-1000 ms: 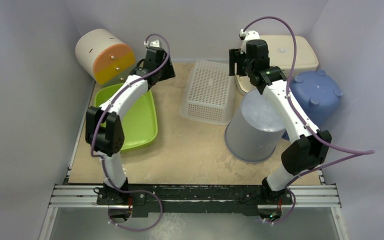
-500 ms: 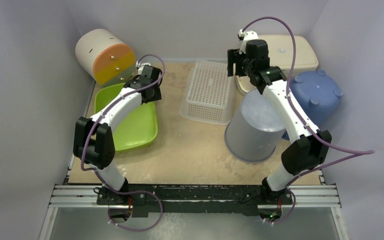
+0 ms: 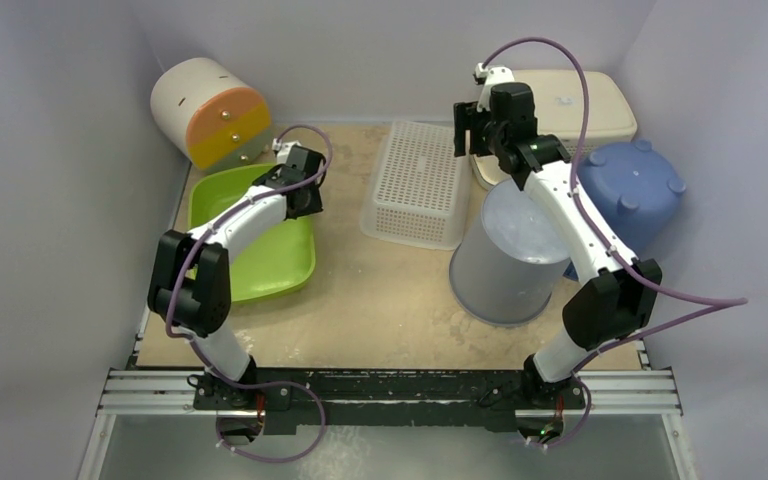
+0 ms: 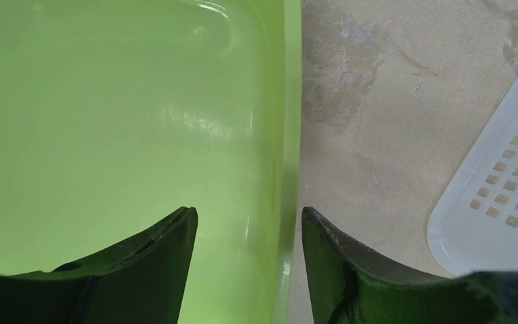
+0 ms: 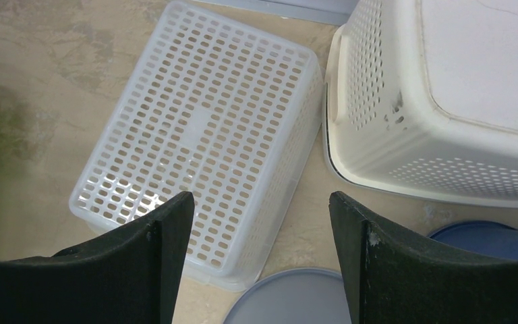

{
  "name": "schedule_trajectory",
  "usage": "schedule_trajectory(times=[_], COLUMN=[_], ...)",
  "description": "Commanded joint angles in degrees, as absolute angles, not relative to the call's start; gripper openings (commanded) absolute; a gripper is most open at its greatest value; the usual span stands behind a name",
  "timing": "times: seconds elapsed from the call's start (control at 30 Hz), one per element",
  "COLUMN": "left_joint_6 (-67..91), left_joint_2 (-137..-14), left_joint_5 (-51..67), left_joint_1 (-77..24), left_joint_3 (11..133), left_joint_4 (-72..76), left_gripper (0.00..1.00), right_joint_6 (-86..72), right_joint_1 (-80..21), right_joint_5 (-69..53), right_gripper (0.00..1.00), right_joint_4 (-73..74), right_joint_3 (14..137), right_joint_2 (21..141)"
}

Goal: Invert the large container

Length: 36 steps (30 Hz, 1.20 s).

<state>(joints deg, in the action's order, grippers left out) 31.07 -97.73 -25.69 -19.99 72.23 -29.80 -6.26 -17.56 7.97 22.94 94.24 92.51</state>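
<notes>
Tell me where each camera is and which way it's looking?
Top camera: high above and behind, looking down on the table; the left arm and right arm show whole.
Left wrist: on the left arm, looking down at the green tray rim; left fingers show, open.
Right wrist: on the right arm, looking down at the white basket and cream basket; right fingers show, open.
Shared: the white basket appears in all three views.

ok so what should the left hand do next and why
Probably lower the left hand straight down, then close it on the right rim of the green tub. In the wrist view its open fingers sit either side of that rim, one above the tub's inside, one above the table, apparently not yet touching. The tub sits open side up.
</notes>
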Motion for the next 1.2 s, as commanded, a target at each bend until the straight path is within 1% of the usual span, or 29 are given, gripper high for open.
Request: schedule_trajectory(times=[0.0, 0.23, 0.33, 0.4, 0.53, 0.57, 0.63, 0.8, 0.9, 1.07, 1.17], left_joint_6=[32.4, 32.7, 32.6, 32.6, 32.2, 32.2, 32.1, 31.8, 31.6, 33.2, 36.1], left_joint_2=[-99.2, -101.0, -101.3, -101.0, -100.7, -100.8, -101.0, -100.5, -97.2, -93.1, -90.3], left_joint_5=[-24.8, -24.0, -23.7, -23.7, -23.0, -22.7, -22.0, -18.9, -15.9, -10.6, -7.6], left_joint_1=[-19.8, -19.7, -19.7, -19.7, -19.7, -19.7, -19.4, -19.2, -19.2, -19.3, -19.3], left_joint_3=[71.8, 70.2, 69.0, 68.3, 67.9, 67.7, 67.0, 66.7, 71.1, 83.1, 85.9], left_joint_4=[-24.8, -22.8, -22.2, -21.8, -21.1, -20.8, -19.9, -18.6, -19.5, -23.1, -21.5], left_gripper=[0.58, 0.56, 0.51, 0.43, 0.22, 0.16, 0.0, 0.0, 0.0, 0.0, 0.0], right_joint_6=[-6.1, -6.0, -6.0, -6.0, -6.0, -6.0, -6.1, -5.9, -6.0, -5.9, -6.1], right_joint_1=[-17.3, -17.3, -17.3, -17.3, -17.3, -17.3, -17.3, -17.3, -17.3, -17.3, -17.3], right_joint_5=[8.1, 8.0, 7.9, 7.9, 7.7, 7.6, 7.5, 7.7, 8.1, 8.1, 8.0], right_gripper=[0.76, 0.76, 0.76, 0.76, 0.76, 0.76, 0.76, 0.76, 0.76, 0.76, 0.76], right_joint_4=[20.8, 20.5, 20.5, 20.4, 20.4, 20.5, 20.5, 20.7, 20.7, 20.8, 21.1], right_joint_3=[93.6, 93.1, 93.0, 92.9, 92.8, 92.9, 93.1, 93.0, 92.7, 93.5, 94.7], right_joint_2=[90.6, 90.2, 90.2, 90.0, 90.1, 90.0, 90.0, 89.5, 89.3, 90.1, 90.5])
